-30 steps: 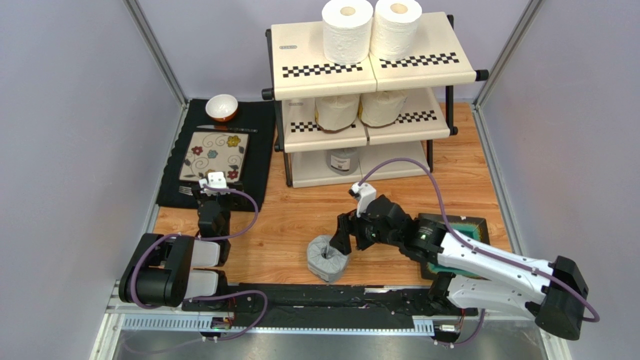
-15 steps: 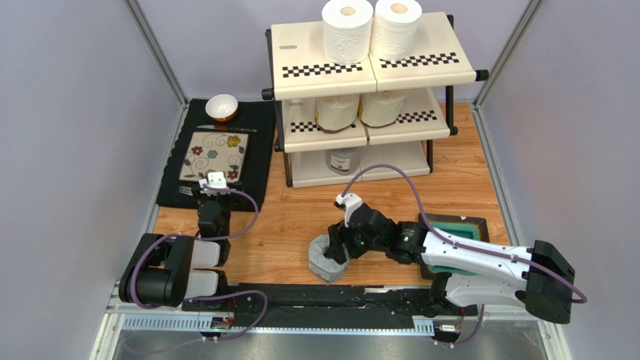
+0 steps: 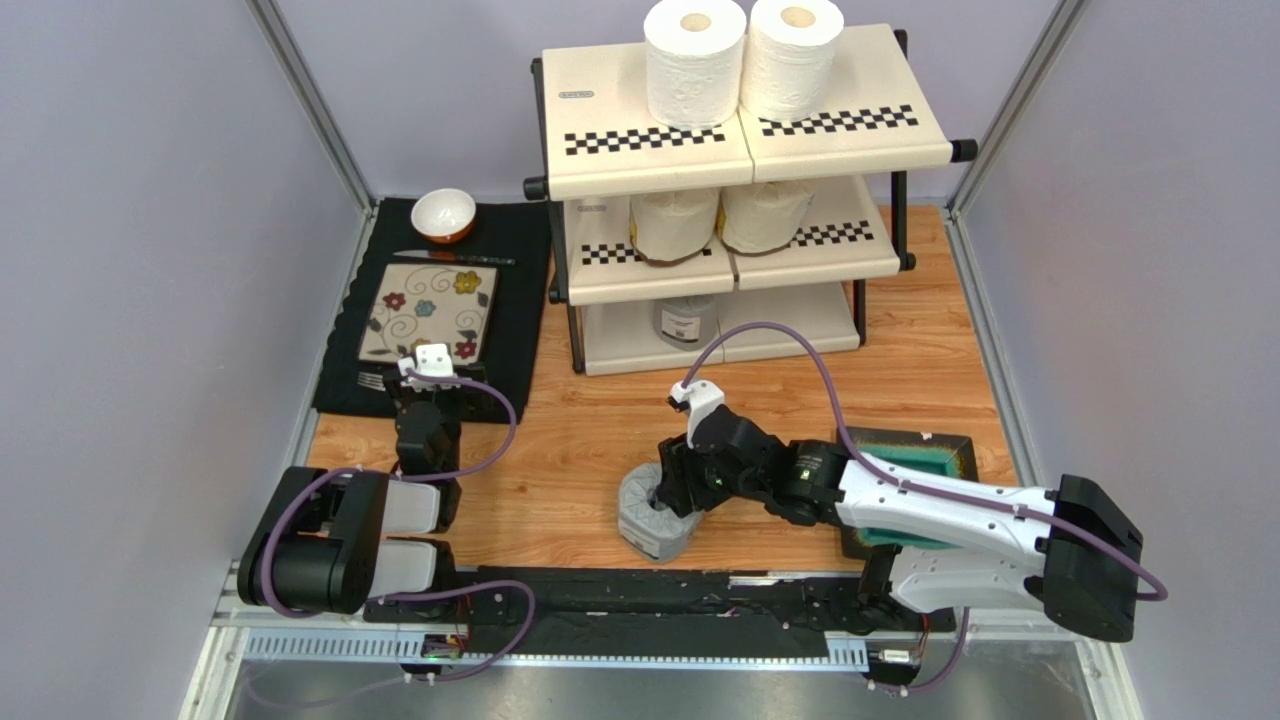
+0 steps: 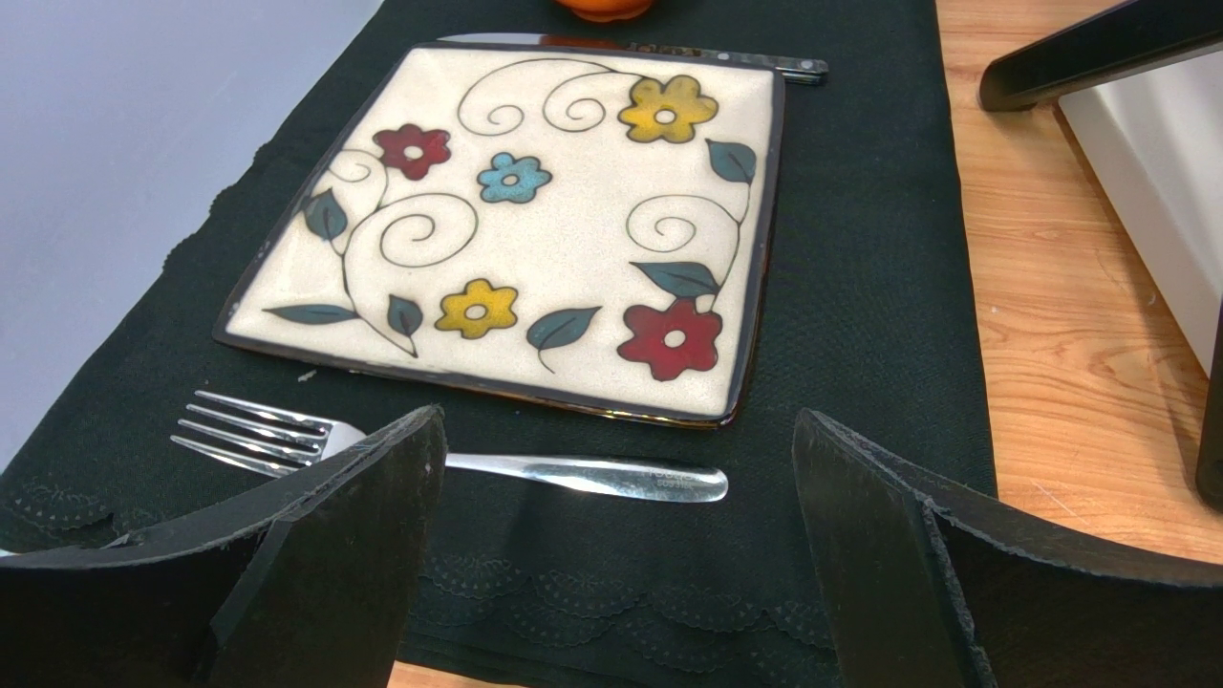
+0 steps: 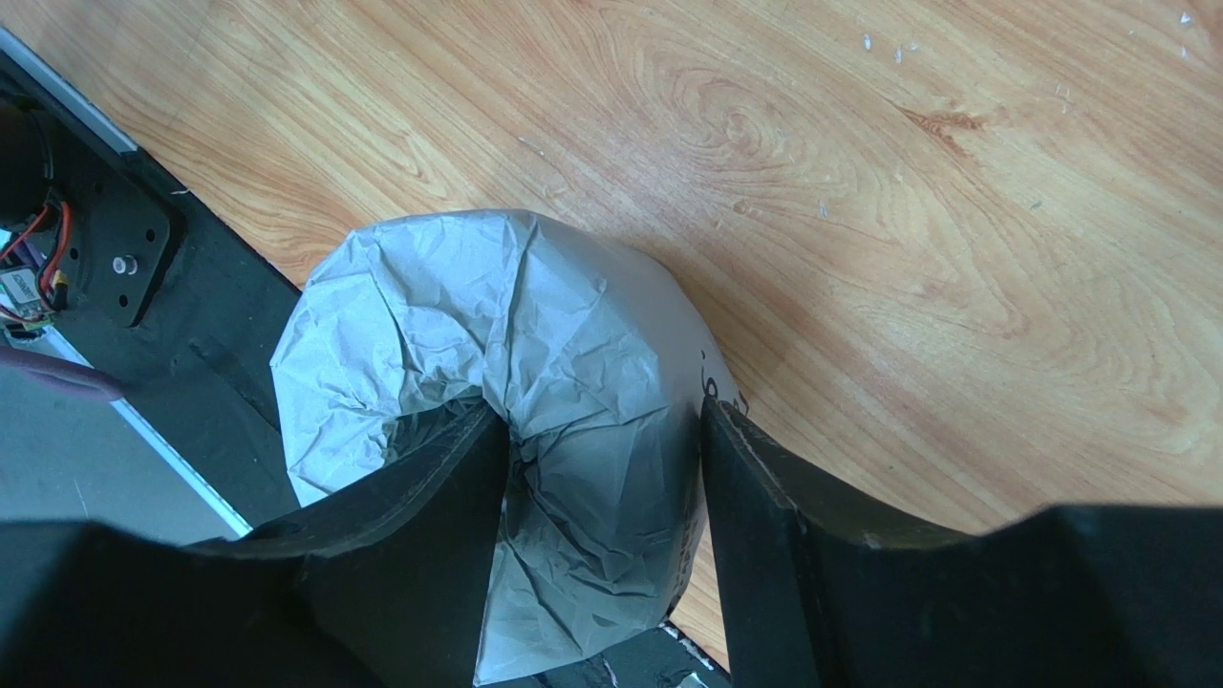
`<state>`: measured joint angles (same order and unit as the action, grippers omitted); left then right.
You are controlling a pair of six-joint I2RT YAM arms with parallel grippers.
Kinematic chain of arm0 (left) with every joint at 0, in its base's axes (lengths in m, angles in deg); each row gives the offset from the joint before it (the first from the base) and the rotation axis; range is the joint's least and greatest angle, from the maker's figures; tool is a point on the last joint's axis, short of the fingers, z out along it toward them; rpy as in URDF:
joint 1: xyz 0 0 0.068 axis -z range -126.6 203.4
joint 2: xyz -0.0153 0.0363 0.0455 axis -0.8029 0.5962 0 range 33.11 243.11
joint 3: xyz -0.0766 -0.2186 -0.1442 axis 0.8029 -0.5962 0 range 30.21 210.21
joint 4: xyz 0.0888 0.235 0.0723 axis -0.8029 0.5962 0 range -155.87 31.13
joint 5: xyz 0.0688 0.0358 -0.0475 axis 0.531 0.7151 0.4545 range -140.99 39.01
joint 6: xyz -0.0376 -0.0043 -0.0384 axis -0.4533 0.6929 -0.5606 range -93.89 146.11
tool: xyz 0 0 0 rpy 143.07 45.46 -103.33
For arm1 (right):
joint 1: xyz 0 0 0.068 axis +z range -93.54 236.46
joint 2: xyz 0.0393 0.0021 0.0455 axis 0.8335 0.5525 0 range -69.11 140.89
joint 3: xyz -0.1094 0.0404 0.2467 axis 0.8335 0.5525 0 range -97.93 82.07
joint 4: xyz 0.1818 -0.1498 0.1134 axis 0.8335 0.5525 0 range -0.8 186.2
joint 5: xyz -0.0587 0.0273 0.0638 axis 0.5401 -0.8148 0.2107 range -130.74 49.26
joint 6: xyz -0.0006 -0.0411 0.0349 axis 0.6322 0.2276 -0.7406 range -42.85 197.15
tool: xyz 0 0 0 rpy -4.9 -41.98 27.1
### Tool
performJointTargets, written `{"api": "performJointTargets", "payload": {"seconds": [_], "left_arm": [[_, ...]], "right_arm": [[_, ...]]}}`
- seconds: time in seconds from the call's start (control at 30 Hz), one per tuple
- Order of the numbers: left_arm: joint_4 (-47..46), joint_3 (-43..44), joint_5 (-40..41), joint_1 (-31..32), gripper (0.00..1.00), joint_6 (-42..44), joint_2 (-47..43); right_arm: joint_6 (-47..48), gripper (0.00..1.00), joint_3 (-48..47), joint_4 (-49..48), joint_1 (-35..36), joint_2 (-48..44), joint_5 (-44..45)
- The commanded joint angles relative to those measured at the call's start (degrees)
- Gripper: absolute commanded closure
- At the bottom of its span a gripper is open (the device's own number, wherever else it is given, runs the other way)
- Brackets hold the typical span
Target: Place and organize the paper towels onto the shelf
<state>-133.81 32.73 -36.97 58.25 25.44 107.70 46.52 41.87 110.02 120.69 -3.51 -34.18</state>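
Note:
A grey-wrapped paper towel roll (image 3: 646, 521) stands on the wooden table near the front edge. My right gripper (image 3: 672, 489) is shut on its wall, one finger in the centre hole and one outside; the right wrist view shows the crumpled grey wrap (image 5: 474, 316) squeezed inside the gripper (image 5: 603, 495). The shelf (image 3: 751, 150) stands at the back. Two white rolls (image 3: 696, 60) are on its top tier, two cream rolls (image 3: 673, 222) on the middle, and one clear container (image 3: 687, 320) on the bottom. My left gripper (image 3: 425, 384) is open and empty over the black mat (image 4: 861, 287).
A floral square plate (image 3: 428, 311) lies on the black mat at the left, with a fork (image 4: 574, 473) in front of it and a knife (image 4: 646, 50) behind. A white-and-orange bowl (image 3: 443, 215) sits at the mat's back. A green-and-black pad (image 3: 917, 455) lies under the right arm.
My right gripper moved down onto the grey roll and closed on its wall. The roll shifted slightly. The left arm has not moved.

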Motion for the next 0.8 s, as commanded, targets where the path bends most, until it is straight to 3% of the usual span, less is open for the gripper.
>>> {"api": "performJointTargets", "payload": {"seconds": [0.0,0.3,0.5,0.6,0.77], "left_arm": [[-1.67,-13.42,-0.31,-0.36,0.01,0.40,0.12],[-1.67,-13.42,-0.31,-0.36,0.01,0.40,0.03],[-1.67,-13.42,-0.31,-0.36,0.01,0.40,0.03],[-1.67,-13.42,-0.31,-0.36,0.01,0.40,0.03],[-1.67,-13.34,-0.31,-0.36,0.01,0.40,0.03]], "right_arm": [[0.40,0.41,-2.60,0.71,0.29,1.10,0.47],[1.01,0.38,-2.77,1.41,0.28,2.16,-0.24],[-0.04,0.64,-2.34,1.51,0.29,-0.64,2.39],[-0.83,0.66,-1.89,2.20,0.20,-6.25,6.51],[-3.29,0.67,-1.01,6.15,-2.33,-12.95,21.54]]}}
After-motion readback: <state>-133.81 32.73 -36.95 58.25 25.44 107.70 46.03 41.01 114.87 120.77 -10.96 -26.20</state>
